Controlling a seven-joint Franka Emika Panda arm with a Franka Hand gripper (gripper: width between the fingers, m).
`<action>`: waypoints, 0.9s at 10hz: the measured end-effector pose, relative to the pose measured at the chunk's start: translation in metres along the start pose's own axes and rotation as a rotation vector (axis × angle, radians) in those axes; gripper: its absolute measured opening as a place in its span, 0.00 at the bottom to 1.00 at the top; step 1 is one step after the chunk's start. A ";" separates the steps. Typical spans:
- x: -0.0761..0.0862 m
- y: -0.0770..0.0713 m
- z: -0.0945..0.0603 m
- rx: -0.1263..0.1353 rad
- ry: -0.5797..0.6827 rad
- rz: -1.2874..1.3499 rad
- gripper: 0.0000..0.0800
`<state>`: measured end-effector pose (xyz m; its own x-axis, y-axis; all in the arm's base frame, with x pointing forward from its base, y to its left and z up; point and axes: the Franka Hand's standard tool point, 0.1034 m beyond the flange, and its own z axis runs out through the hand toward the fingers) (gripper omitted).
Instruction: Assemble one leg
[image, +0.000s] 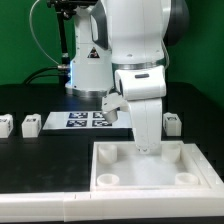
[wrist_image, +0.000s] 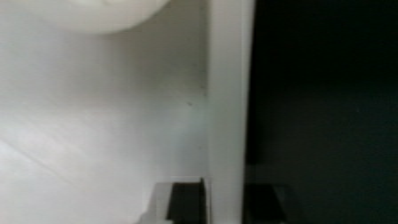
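The wrist view is blurred throughout. Two dim fingers (wrist_image: 185, 205) of the pincer (wrist_image: 226, 205) are cut by the picture's edge, and whether they grip anything cannot be told. In the exterior view the arm (image: 140, 60) covers part of the marker board (image: 80, 120) near the tabletop's rear edge. One leg (image: 5, 125) is cropped by the picture's side. Its tag is too small to read.

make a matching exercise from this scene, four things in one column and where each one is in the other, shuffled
1 marker board
2 white panel
3 gripper
4 leg closest to the arm

A front of the exterior view, sockets in its corners
B exterior view's right of the arm
C low over the panel's far edge
D lying flat, exterior view's left of the arm

Pairs: 1-D, 2-A, 3-C, 4-B
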<state>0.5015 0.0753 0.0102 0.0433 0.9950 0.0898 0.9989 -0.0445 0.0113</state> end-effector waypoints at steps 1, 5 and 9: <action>0.000 0.000 0.000 0.000 0.000 0.000 0.23; -0.001 0.000 0.000 0.001 0.000 0.002 0.77; -0.001 0.000 0.000 0.001 0.000 0.003 0.81</action>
<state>0.5010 0.0739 0.0096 0.0461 0.9949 0.0896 0.9988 -0.0471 0.0098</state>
